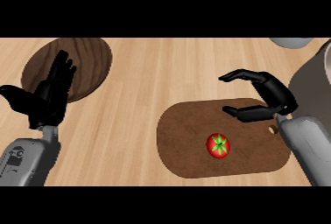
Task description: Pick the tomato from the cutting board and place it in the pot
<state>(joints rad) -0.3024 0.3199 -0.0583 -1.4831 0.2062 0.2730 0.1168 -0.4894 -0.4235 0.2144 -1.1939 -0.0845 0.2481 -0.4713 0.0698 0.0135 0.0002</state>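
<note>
A red tomato (218,145) with a green star-shaped top lies on the brown cutting board (187,131), near its middle. My right hand (271,94) hovers over the board's far right corner, fingers curved but apart from the thumb, holding nothing; the tomato sits nearer and to the left of it. The grey pot (313,78) shows only partly at the right edge, behind that forearm. My left hand (48,94) rests open at the left, fingers pointing up.
A round dark wooden board (84,61) lies at the far left, partly behind my left hand. A grey object (294,42) peeks in at the top right. Light wooden counter (149,78) stretches between the two boards.
</note>
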